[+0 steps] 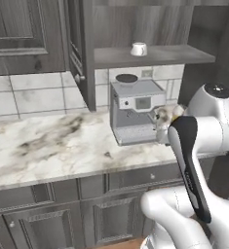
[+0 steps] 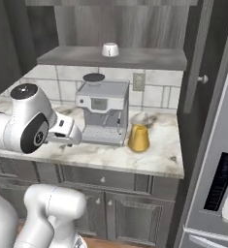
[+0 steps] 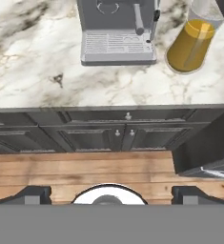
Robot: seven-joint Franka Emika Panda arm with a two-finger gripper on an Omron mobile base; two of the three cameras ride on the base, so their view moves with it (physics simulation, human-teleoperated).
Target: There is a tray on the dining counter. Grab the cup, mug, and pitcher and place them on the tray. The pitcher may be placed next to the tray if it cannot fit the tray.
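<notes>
1 pitcher (image 2: pixel 138 137), 1 mug (image 1: pixel 139 49), 1 coffee machine (image 2: pixel 102 113)

The coffee machine (image 2: pixel 102 113) stands on the counter (image 2: pixel 110 155), far back against the tiled wall (image 2: pixel 159 89). The pitcher (image 2: pixel 138 137) sits on the counter just right of the machine (slightly nearer the edge). The mug (image 2: pixel 110 49) rests on the shelf (image 2: pixel 135 58) above. Cabinet doors (image 3: pixel 118 138) lie under the counter.

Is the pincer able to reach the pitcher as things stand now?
Probably yes: the pitcher stands free on the counter beside the coffee machine, nothing is in front of it, and the pincer is open.
</notes>
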